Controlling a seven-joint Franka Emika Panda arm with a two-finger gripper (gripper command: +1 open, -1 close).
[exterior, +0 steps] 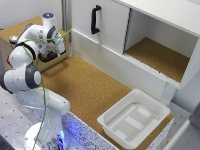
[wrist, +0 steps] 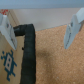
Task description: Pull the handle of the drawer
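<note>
Gripper (wrist: 42, 27) fingers (wrist: 74, 30) spread wide, nothing gripped. Black handle (wrist: 29, 47) seen between them along drawer (wrist: 9, 60) front edge; cork surface (wrist: 57, 60) alongside.

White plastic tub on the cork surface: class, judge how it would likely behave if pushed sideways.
The white tub looks thin-walled and empty, so probably light. It is wide and shallow, so it should slide rather than tip. The cork surface looks grainy, so it may drag somewhat.
</note>
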